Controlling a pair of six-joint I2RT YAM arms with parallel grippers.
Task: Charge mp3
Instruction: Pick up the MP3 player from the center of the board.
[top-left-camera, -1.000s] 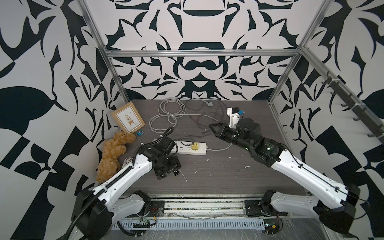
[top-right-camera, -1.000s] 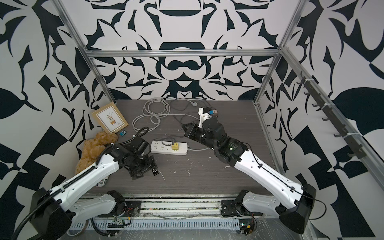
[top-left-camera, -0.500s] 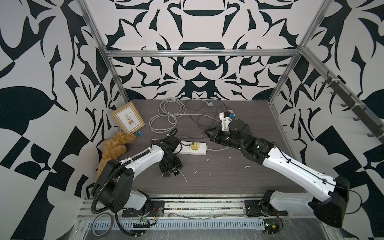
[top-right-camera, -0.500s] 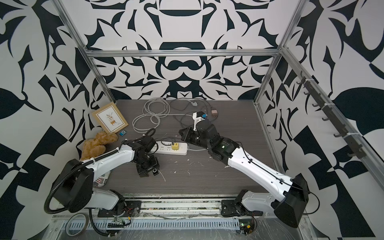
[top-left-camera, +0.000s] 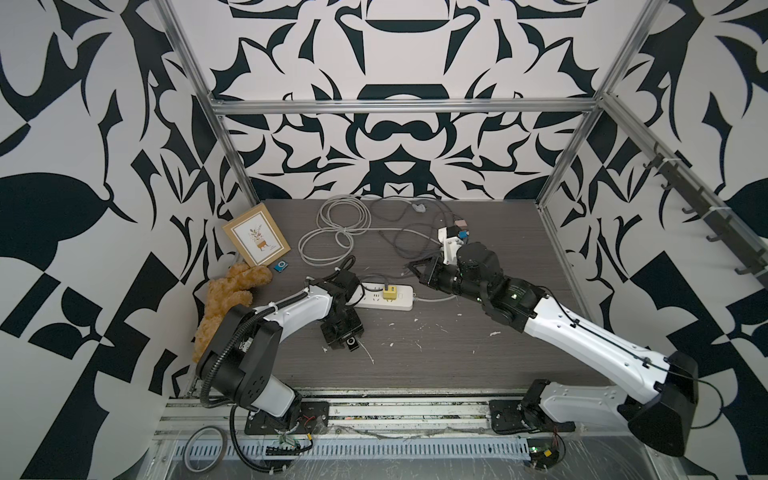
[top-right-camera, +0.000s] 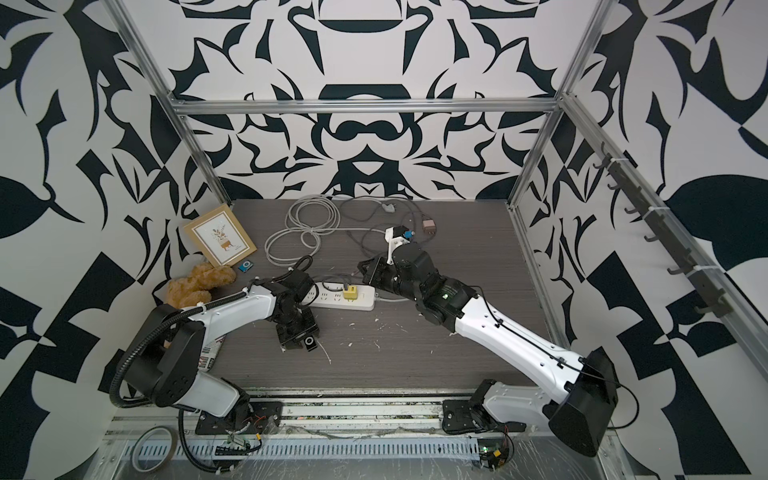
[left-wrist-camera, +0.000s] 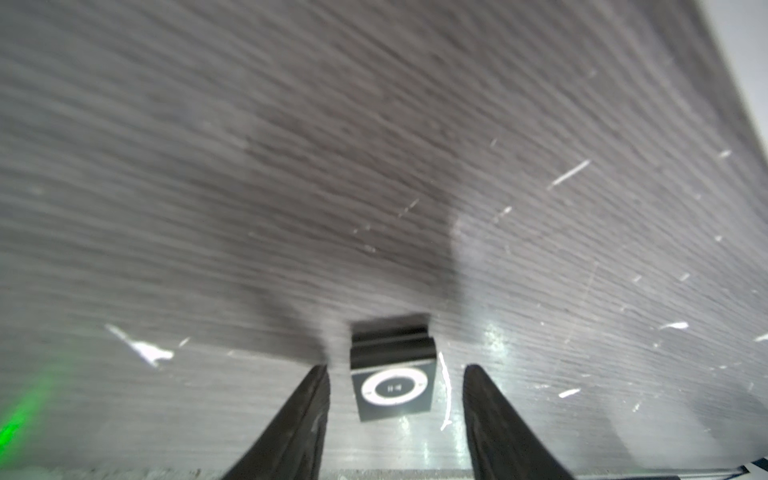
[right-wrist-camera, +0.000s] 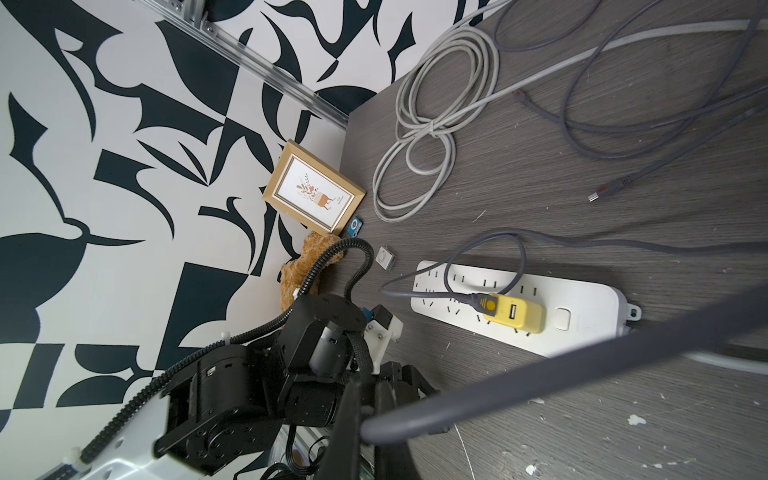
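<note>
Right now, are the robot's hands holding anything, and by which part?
Right gripper pinches the grey cable near its end. Left gripper straddles the dark player, not gripping.

Bright, even overhead light, soft shadows on the table (top-left-camera: 415, 353). Left wrist view smeared, white glare off the table, green glow at one edge. Right wrist view sharp, only the near cable (right-wrist-camera: 540, 378) blurred.
</note>
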